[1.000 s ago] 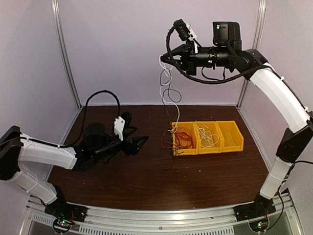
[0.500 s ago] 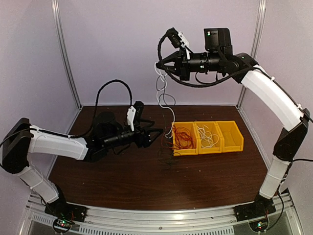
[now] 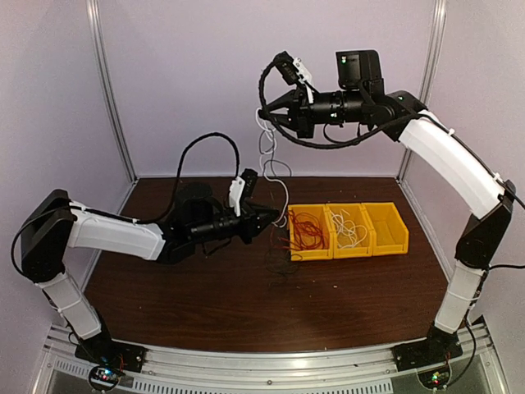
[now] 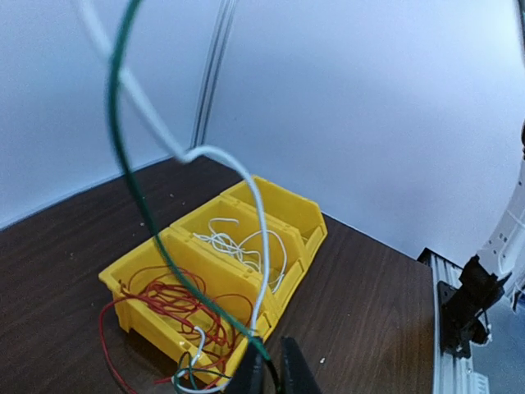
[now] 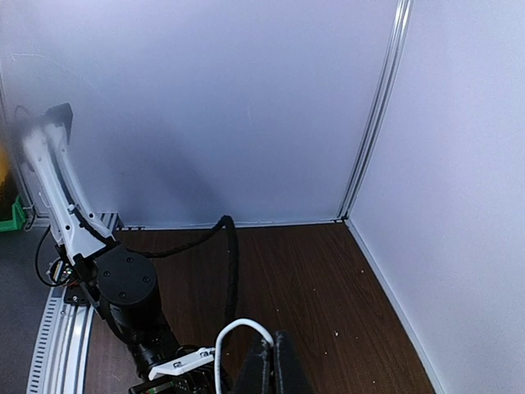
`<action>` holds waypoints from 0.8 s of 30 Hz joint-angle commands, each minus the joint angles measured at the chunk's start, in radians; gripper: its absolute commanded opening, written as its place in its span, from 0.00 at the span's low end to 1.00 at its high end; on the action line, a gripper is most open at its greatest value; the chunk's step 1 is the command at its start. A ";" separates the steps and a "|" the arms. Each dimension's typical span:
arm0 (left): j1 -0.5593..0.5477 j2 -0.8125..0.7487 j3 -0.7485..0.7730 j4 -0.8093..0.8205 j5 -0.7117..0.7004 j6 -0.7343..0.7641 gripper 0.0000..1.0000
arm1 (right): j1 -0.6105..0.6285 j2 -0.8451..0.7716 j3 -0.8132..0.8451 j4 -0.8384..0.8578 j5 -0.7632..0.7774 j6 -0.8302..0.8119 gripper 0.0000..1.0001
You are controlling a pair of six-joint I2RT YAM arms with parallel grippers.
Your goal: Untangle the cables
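My right gripper is high above the table, shut on a white cable that hangs down in loops to the left end of the yellow bins. Beside that end is my left gripper, its jaws closed on a thin dark cable that rises alongside the white cable. The red cable lies in the left bin and spills over its left wall. A thin dark tangle lies on the table in front of that bin.
The middle bin holds loose white wire; the right bin looks bare. The left arm's thick black hose arches over the table. Walls and metal posts close in the back and sides; a rail runs along the near edge.
My left arm reached right to the bins' left end and its jaws closed from wide open onto the dark cable. My right gripper drifted slightly left, still holding the white cable.
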 commanded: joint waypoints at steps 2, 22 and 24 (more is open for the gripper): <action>0.012 0.001 0.008 -0.052 -0.120 0.000 0.00 | 0.005 -0.008 0.029 -0.009 0.025 -0.009 0.00; 0.246 0.015 -0.386 -0.329 -0.384 -0.293 0.00 | -0.087 -0.118 0.129 -0.052 0.058 -0.035 0.00; 0.249 0.027 -0.378 -0.331 -0.380 -0.294 0.00 | -0.098 -0.129 0.117 -0.055 0.065 -0.042 0.00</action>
